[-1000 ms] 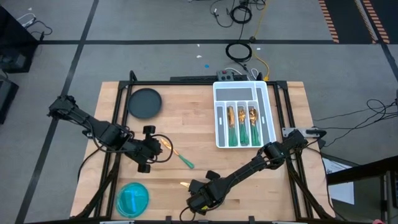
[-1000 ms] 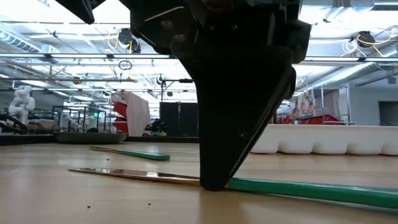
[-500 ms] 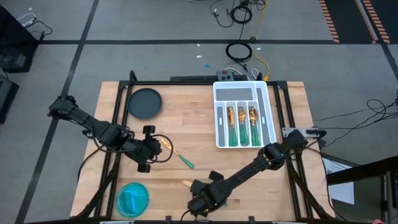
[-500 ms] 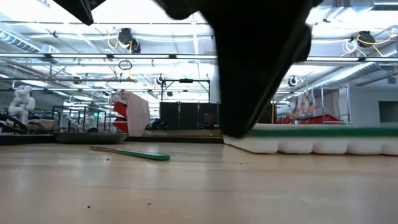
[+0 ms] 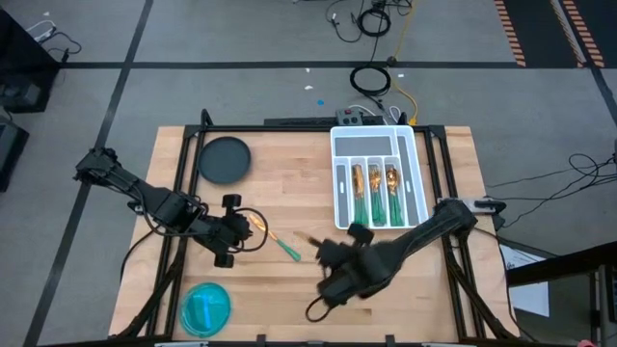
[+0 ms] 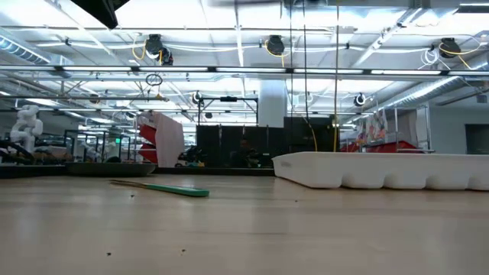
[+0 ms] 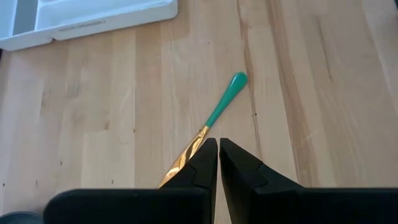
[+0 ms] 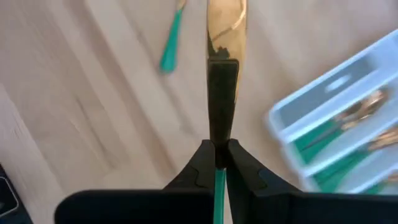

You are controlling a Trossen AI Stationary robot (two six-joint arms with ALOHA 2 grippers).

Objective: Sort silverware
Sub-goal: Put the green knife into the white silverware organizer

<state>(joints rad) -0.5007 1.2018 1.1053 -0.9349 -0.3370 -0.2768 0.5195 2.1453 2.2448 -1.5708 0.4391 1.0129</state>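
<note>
Your right end effector [image 8: 217, 163] clenched on a knife [image 8: 225, 34] above the bench [image 5: 289, 193] | left end effector [image 7: 217, 155] nearly closed, empty, beside a second utensil [image 7: 208, 126].

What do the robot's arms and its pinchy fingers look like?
Both arms are thin, dark and jointed, like bendy black sticks, with black cables looping beside them. The left gripper ends in two flat black wedge-shaped fingers that narrow toward their tips. The right gripper has the same two black fingers. No coloured stripes or labels show on either arm.
</note>
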